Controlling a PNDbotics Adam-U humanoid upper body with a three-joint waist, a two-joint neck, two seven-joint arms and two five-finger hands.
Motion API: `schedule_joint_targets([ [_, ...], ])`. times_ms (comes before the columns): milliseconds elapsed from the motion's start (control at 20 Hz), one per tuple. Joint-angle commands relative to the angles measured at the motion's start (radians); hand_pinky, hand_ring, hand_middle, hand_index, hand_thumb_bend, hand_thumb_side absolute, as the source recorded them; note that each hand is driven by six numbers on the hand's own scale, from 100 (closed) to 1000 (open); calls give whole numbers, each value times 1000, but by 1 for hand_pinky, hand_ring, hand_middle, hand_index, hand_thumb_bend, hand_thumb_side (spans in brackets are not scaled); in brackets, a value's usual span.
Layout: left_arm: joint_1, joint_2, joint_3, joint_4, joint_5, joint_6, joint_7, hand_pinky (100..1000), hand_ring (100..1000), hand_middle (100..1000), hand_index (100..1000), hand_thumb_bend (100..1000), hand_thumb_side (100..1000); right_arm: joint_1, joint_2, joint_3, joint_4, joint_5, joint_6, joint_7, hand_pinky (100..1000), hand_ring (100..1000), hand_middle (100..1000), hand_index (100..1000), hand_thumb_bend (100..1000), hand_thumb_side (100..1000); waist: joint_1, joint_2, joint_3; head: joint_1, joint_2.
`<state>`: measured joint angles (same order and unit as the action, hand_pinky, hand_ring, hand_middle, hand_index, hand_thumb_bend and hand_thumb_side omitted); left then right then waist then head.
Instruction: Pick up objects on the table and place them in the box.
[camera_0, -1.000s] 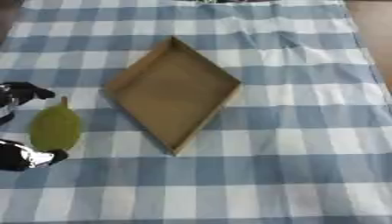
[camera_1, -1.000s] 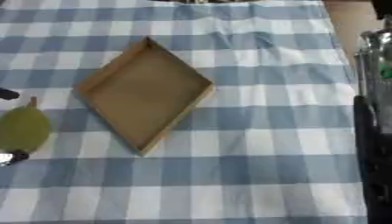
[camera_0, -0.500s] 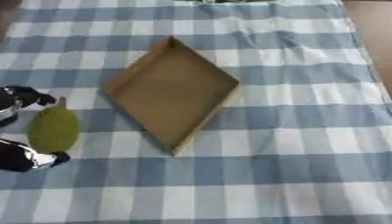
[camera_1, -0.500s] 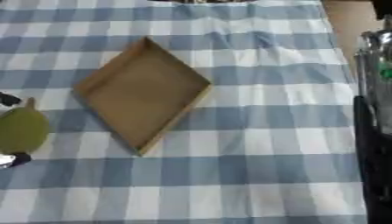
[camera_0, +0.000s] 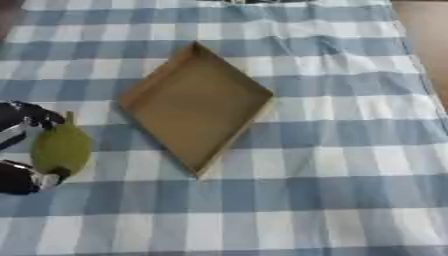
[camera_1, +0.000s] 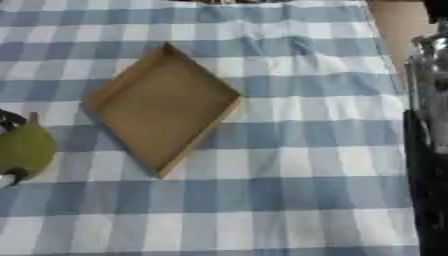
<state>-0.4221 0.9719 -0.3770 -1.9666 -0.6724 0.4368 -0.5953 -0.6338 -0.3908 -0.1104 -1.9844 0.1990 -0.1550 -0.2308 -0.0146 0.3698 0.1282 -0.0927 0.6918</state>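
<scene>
The worktop (camera_0: 350, 150) carries an empty box (camera_0: 197, 107) at centre, sitting diamond-wise. Your left robot hand (camera_0: 22, 150) is curled around the green pear-shaped fruit (camera_0: 61, 148) just left of it. Lift clear of the near rim before crossing, then release low inside.

One green pear-shaped fruit (camera_0: 61, 148) sits between the fingers of the left hand (camera_0: 22, 150), and one shallow cardboard box (camera_0: 194, 106) lies to that hand's right on one blue-and-white checked tablecloth (camera_0: 332, 150).
</scene>
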Motion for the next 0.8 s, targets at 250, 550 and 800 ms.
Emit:
schedule_joint_targets([
  [250, -15, 12, 3, -11, 2, 14, 0, 755, 723, 696, 843, 100, 100, -17, -11, -3, -16, -7, -1, 4, 846, 800, 717, 798, 100, 574, 4, -18, -2, 4, -11],
  [550, -21, 11, -4, -9, -59, -22, 0, 670, 651, 649, 805, 186, 100, -15, -11, 0, -16, -9, -1, 7, 846, 800, 716, 799, 100, 574, 4, -19, -3, 5, -11],
  [800, -27, 3, -11, 12, -107, -47, -26, 675, 661, 661, 818, 212, 100, -15, -10, 1, -16, -11, -1, 9, 846, 800, 716, 799, 100, 573, 4, -20, -3, 5, -10],
])
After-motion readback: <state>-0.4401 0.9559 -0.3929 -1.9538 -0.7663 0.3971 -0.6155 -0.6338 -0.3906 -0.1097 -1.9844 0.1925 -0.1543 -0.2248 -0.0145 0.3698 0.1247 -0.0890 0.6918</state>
